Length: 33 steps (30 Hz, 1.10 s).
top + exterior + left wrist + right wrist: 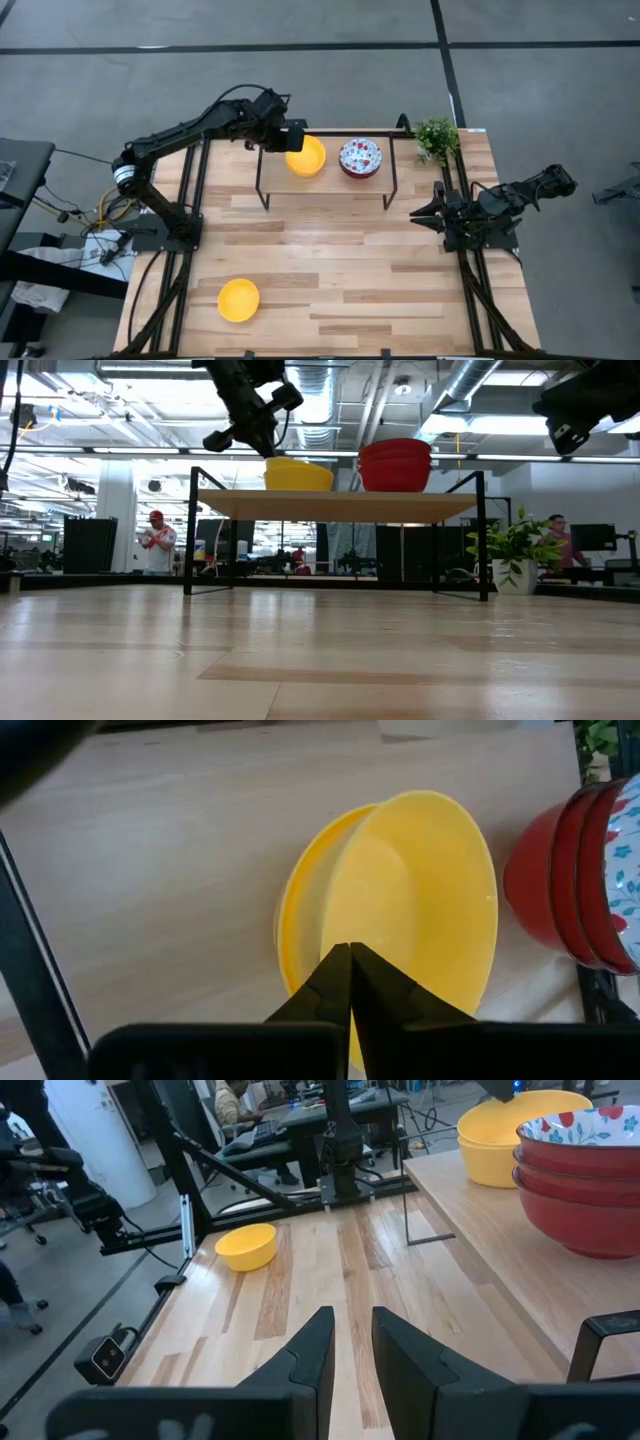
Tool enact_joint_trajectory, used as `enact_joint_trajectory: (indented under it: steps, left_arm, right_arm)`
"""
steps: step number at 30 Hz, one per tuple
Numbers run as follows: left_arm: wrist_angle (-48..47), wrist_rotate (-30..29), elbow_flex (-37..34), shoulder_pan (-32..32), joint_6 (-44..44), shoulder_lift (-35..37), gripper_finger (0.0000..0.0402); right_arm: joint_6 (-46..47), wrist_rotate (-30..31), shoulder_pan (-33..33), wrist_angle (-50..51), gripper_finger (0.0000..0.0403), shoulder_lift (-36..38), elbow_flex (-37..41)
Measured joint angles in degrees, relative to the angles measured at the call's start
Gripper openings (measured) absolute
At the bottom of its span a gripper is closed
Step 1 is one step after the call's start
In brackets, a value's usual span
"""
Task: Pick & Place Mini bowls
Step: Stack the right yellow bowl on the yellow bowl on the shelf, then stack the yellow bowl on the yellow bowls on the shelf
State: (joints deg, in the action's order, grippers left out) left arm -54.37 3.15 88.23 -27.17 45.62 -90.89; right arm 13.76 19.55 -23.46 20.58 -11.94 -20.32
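On the raised wooden shelf (325, 185) at the far side of the table, the left gripper (350, 958) has its jaws clenched on the near rim of the top yellow bowl (420, 910), which sits tilted in the yellow stack (306, 156); a second yellow bowl (300, 920) shows beneath it. Just beside that stack, on the same shelf, stand the patterned bowls (361, 157), nested together, red outside and white with red-and-blue flowers inside. In the low view both stacks sit side by side on the shelf, close but apart, the yellow one (298, 475) under the left gripper (250, 432).

A lone yellow bowl (239, 300) lies on the table (340, 280) near its front left corner, well apart from the shelf.

The right gripper (418, 214) waits at the table's right edge, its jaws slightly parted and holding nothing. A small green plant (436, 137) stands at the far right corner, beside the shelf's end.
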Motion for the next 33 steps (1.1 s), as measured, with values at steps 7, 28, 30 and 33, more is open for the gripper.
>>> enact_joint_trajectory:
  steps: [7,28,30,33]
  left_arm:
    - [0.03,-0.37,-0.02,-0.73,-0.30,0.11,0.0005]
    - [6.23,-1.26,-3.46,6.35,4.42,13.21,0.0005]
    - [5.71,-1.52,-4.30,11.46,5.45,15.75,0.0005]
    - [2.04,-2.65,-6.77,20.37,9.29,18.99,0.0005]
  right_arm:
    - [0.23,0.00,0.00,0.00,0.0061,0.01,0.00]
    - [0.37,-0.09,0.00,0.00,0.0061,-0.01,0.00]
    - [0.72,-0.09,0.00,0.00,0.0061,0.01,0.00]
    - [0.80,-0.10,-0.02,0.01,0.0061,0.01,0.00]
